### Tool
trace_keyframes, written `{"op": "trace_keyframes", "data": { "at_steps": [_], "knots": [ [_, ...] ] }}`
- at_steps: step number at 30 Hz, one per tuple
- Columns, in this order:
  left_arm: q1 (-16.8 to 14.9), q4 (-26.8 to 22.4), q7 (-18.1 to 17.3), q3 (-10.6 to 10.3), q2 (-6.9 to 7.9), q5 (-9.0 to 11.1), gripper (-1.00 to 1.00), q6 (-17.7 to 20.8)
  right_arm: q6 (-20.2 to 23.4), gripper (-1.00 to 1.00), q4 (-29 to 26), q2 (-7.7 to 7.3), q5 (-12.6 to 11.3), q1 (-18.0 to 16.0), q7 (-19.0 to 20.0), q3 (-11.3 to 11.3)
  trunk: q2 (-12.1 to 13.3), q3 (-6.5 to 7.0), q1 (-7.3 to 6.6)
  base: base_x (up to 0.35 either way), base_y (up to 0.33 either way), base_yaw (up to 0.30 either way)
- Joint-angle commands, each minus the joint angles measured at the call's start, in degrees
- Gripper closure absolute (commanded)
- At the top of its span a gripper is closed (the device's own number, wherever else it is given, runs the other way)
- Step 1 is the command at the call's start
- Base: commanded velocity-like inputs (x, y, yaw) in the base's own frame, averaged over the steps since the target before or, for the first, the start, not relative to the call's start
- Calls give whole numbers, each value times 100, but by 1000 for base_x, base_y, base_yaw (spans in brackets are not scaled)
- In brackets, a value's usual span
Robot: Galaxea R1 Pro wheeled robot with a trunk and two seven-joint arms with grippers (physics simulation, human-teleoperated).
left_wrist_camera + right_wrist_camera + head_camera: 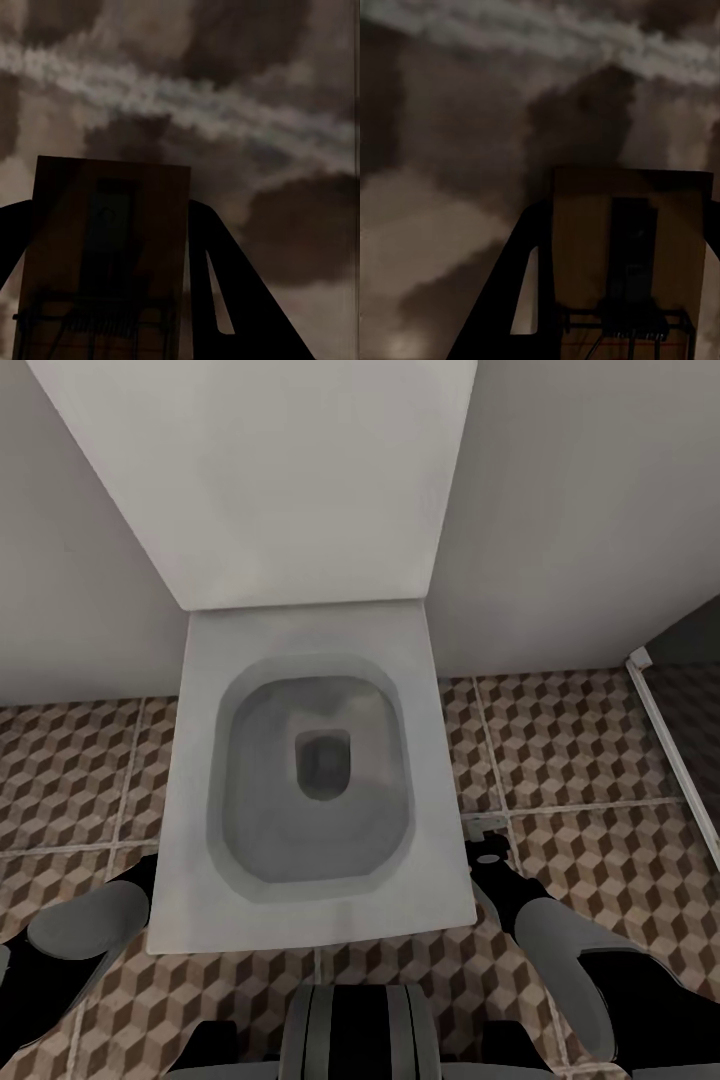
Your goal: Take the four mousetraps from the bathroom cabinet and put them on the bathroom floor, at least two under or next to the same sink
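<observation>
Cube-patterned tiles in brown, beige and white make up the bathroom floor (560, 760), which the head view looks straight down on, with pale grout lines running between the large squares. A white squarish toilet (310, 780) stands in the middle of that view, its tall lid (270, 470) raised against a plain grey wall (600, 510), the bowl open and grey inside. At the far right edge a thin white frame (665, 730) crosses the tiles. The robot's two arms reach down on either side of the toilet, the left arm (85, 935) by its left front corner and the right arm (560, 950) by its right side, where the dark right gripper (490, 850) shows just beside the bowl's edge above the floor. In the left wrist view, the left gripper (112, 300) is closed on a mousetrap (105, 247), a flat brown slab with wire parts, held between dark fingers (225, 292) over blurred floor tiles. In the right wrist view, the right gripper is likewise clamped on a second mousetrap (626, 255), its dark finger (510, 300) pressed to the slab's side, with blurred tile and a pale grout line behind.
</observation>
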Motion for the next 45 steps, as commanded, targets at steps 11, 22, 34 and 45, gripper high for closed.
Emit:
{"op": "trace_keyframes", "data": {
  "at_steps": [11,22,34,45],
  "knots": [
    [-4,0,-340,-47,-31,24,100,-194,20,-100,12,-6,-9,-1,14,-33,0,-4,8,0,0,0],
    [-4,0,-1176,-53,-8,24,100,-326,20,-100,12,-5,-9,-1,14,-33,0,-4,8,0,0,0],
    [-4,0,-1201,-49,7,24,100,-332,20,-100,12,-7,-9,-1,14,-33,0,-4,8,0,0,0],
    [-4,0,-1201,-45,19,24,-100,-385,20,-100,12,-10,-9,-1,14,-33,0,-4,8,0,0,0]
  ]
}}
